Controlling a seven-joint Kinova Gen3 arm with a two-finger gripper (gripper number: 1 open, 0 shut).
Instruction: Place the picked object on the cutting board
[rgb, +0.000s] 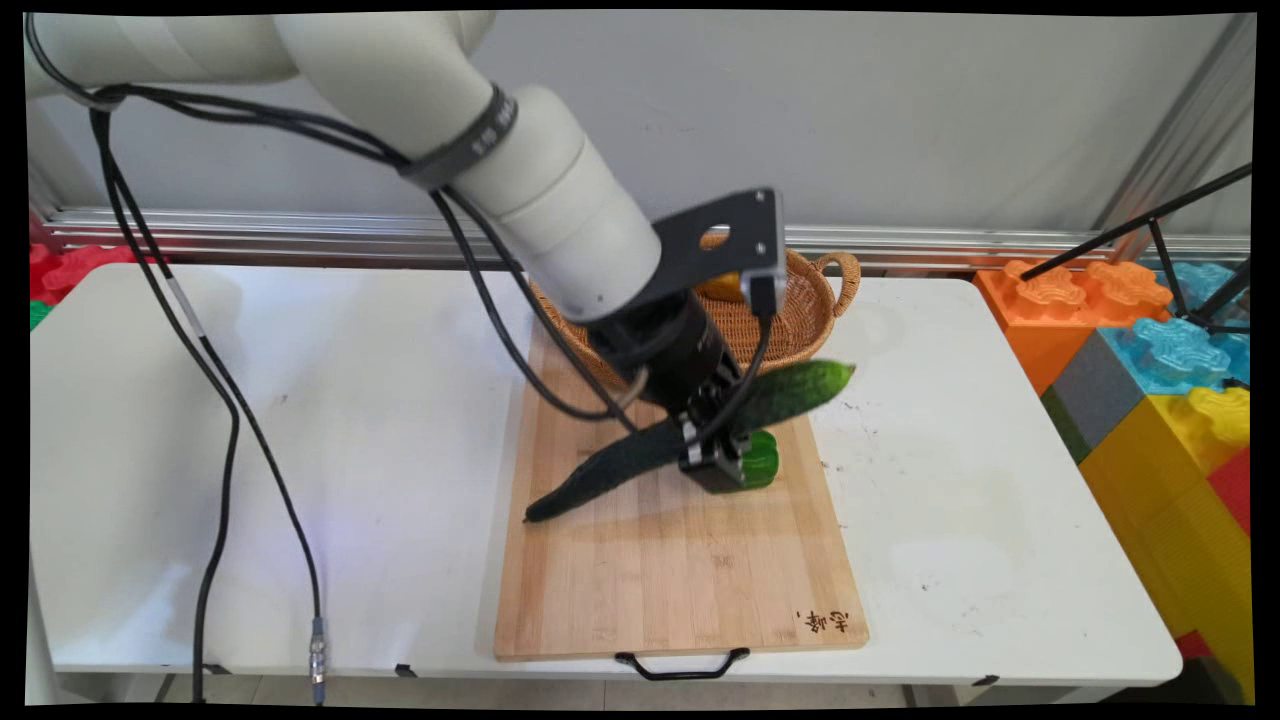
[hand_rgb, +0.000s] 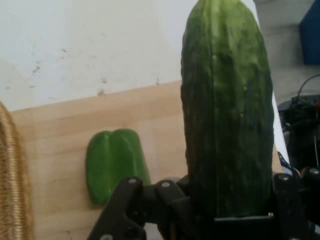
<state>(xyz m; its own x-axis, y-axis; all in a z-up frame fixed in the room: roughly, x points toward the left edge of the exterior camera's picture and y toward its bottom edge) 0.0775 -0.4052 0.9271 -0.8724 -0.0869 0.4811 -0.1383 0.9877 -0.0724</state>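
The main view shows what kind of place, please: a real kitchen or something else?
Probably a robot test area set up as a mock kitchen: a cutting board on a white table, a gripper holding a cucumber, and big toy blocks beside it.

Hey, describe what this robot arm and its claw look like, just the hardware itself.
The arm is built of fat, rounded white links with a dark lettered band around one joint. Black cables run along it and hang down to the table. A flat black bracket with a hole sits at the wrist, above a black cylindrical body. The claw is black, with jointed linkage and silvery metal parts.
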